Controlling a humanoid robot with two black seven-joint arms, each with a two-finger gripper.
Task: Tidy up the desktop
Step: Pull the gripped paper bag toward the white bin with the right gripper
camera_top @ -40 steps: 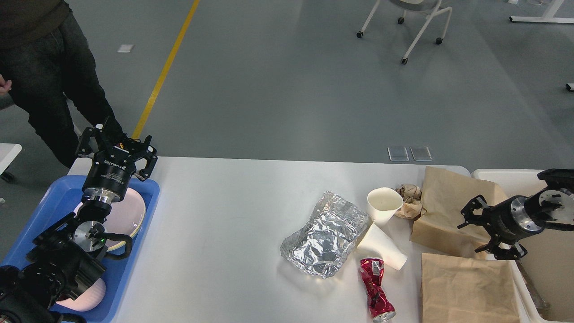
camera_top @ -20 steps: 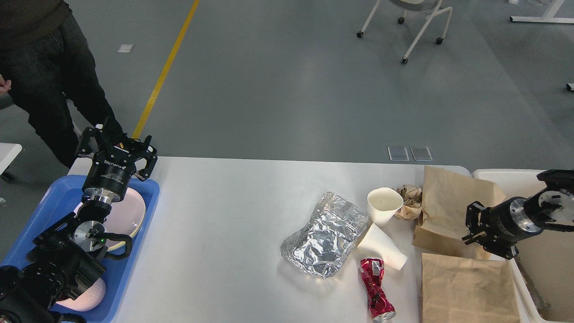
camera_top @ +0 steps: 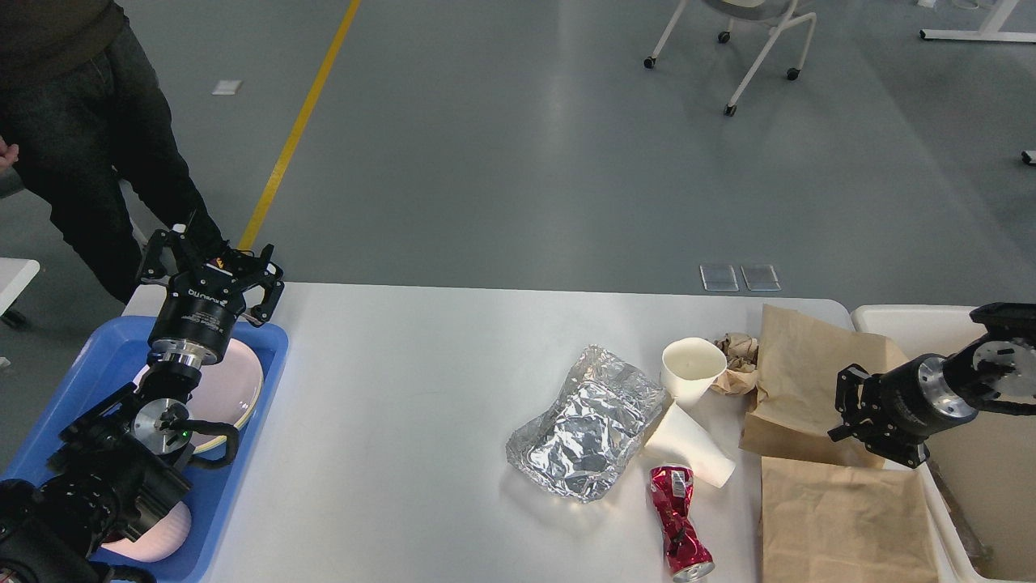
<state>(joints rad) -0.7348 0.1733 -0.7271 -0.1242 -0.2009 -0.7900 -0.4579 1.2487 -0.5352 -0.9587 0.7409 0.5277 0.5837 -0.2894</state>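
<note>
The desktop (camera_top: 405, 389), a white table top, stood directly before the robot with litter crowded on its right half: crumpled foil (camera_top: 584, 423), an upright paper cup (camera_top: 693, 369), a second cup (camera_top: 689, 445) lying on its side, a crushed red can (camera_top: 678, 525), a wad of brown paper (camera_top: 736, 360) and two brown paper bags. The right gripper (camera_top: 850, 413) sat at the right edge of the upper bag (camera_top: 797, 380), fingers drawn close together, apparently pinching the paper; the contact itself was too dark to confirm. The cream bin (camera_top: 886, 317) lay just beside it. Judgement: lift the bag clear before swinging it over the bin, since its left edge touches the wad and could drag it. The left gripper (camera_top: 212, 261) hovered over the blue tray (camera_top: 113, 356), fingers spread and empty.
</note>
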